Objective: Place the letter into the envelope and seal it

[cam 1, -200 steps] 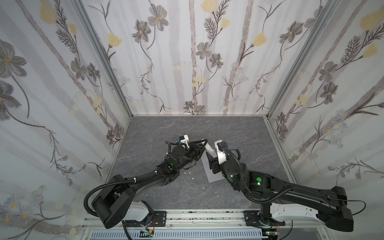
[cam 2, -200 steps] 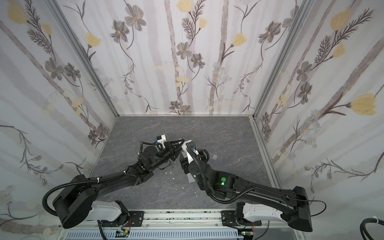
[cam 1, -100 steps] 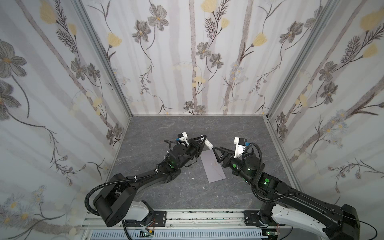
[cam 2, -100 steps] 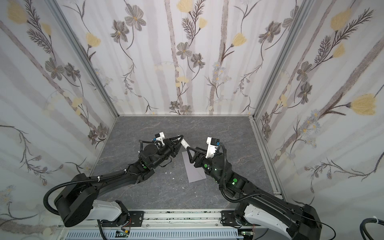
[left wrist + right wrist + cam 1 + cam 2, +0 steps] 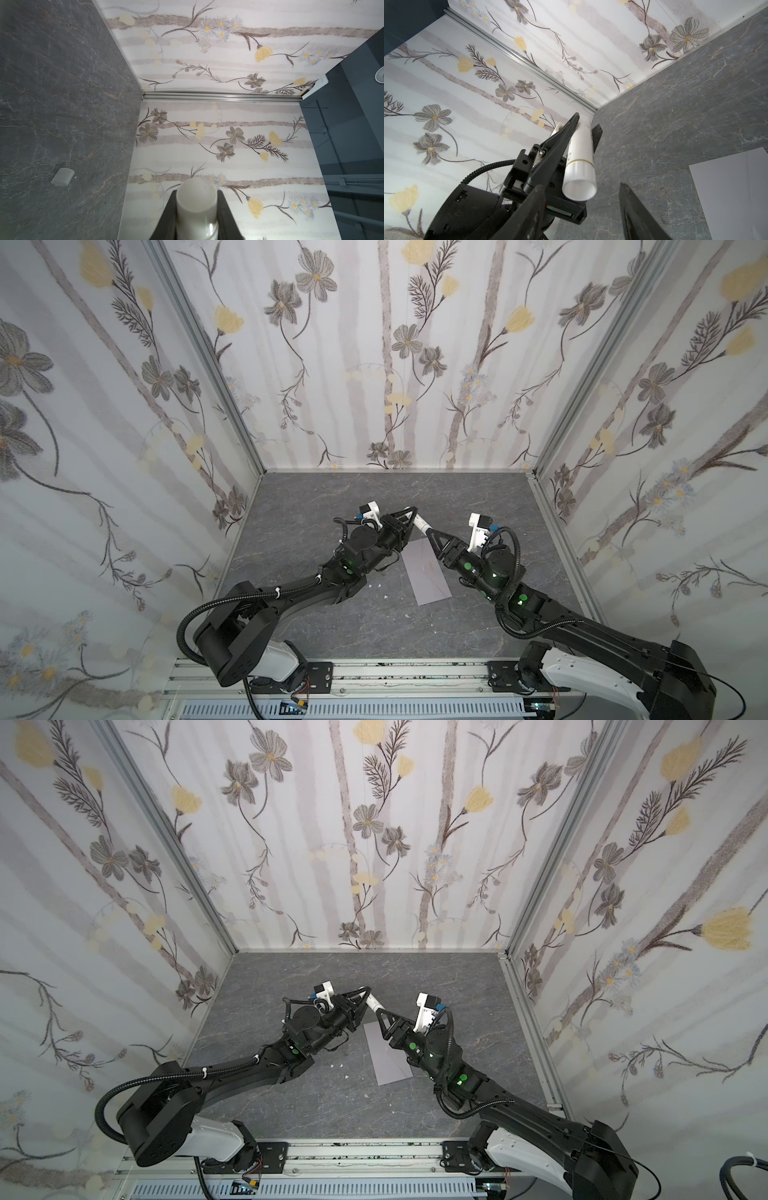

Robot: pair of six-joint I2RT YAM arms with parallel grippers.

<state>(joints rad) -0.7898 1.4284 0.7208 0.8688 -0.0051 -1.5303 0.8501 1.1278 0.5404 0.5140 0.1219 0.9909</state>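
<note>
Right gripper [image 5: 580, 184] has swung off the long grey-lavender paper envelope [image 5: 426, 572] to the white plastic glue-stick tube [image 5: 580, 166] — jaws wide, gripping nothing | left gripper [image 5: 409, 516] clamps that tube | envelope flat on dark grey marbled tabletop [image 5: 332, 497], far right edge behind right arm | floral-papered walls [image 5: 395, 364] | letter — not made out

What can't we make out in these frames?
The letter: in no view; whether it is inside the envelope cannot be told.
Envelope flap, sealed or not: too small in both top views; right wrist view's edge cuts the envelope off.
Print on the glue stick: partly behind a left gripper finger, right wrist view.
</note>
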